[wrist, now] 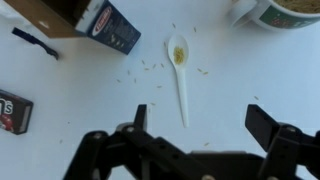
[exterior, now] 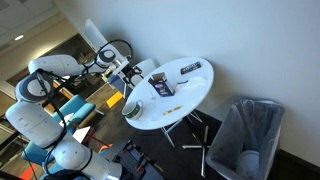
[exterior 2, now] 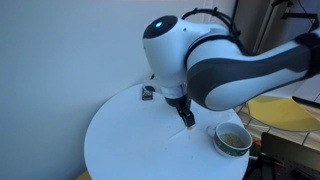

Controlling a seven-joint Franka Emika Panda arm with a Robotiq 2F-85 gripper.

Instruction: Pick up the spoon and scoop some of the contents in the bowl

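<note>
A white plastic spoon [wrist: 180,75] lies flat on the white table [wrist: 260,80], with a few grains in its scoop and its handle pointing toward my gripper. My gripper [wrist: 200,125] is open and empty, and it hovers above the handle end with one finger on each side. The small bowl [wrist: 290,10], pale-rimmed with yellowish grains, sits at the top right edge of the wrist view. In both exterior views the bowl [exterior 2: 232,138] [exterior: 131,108] stands near the table edge. The gripper [exterior 2: 186,115] hangs well above the tabletop beside it.
Loose grains are scattered around the spoon. A dark box with a printed label [wrist: 95,20], a thin black item [wrist: 35,42] and a dark packet [wrist: 12,108] lie to the left. A grey bin [exterior: 250,135] stands beside the round table [exterior: 185,100].
</note>
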